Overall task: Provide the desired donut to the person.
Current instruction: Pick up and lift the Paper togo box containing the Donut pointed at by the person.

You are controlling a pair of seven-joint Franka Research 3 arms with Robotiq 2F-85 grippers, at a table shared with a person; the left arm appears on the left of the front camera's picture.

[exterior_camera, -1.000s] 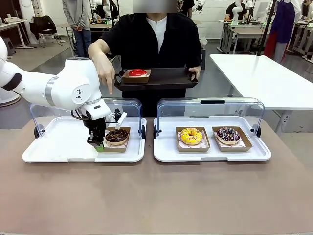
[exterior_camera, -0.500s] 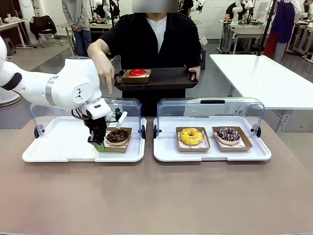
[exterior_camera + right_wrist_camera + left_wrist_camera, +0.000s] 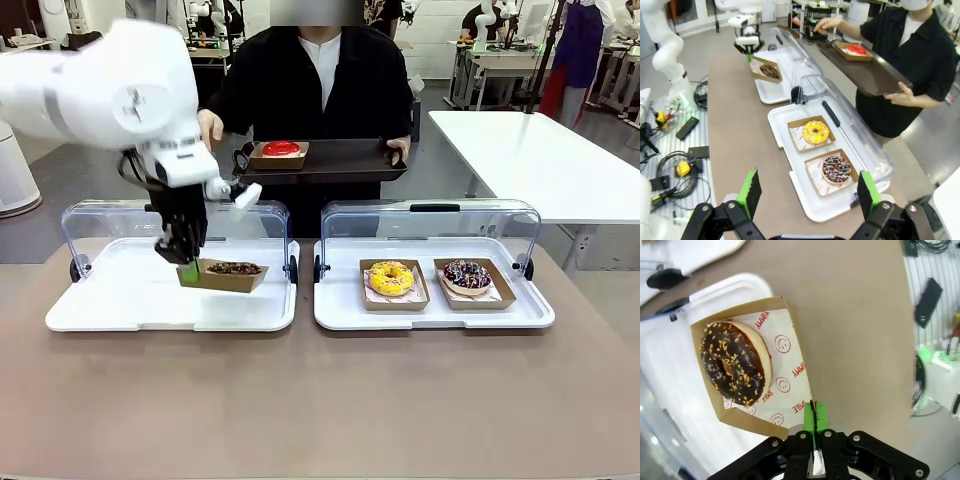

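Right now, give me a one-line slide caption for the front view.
Left gripper, jaws shut on a cardboard box edge, holds the chocolate donut above the white tray, facing the person and black tray.

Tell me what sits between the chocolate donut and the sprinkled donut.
The yellow donut, on the right tray, as the front view shows.

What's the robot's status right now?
Left gripper shut on chocolate donut carton, held above white tray. Right gripper open. Raised clear lid stands between it and black tray.

4 donuts [image 3: 391, 277], 4 boxes [image 3: 500, 297], 3 trays [image 3: 130, 300] (2 wht).
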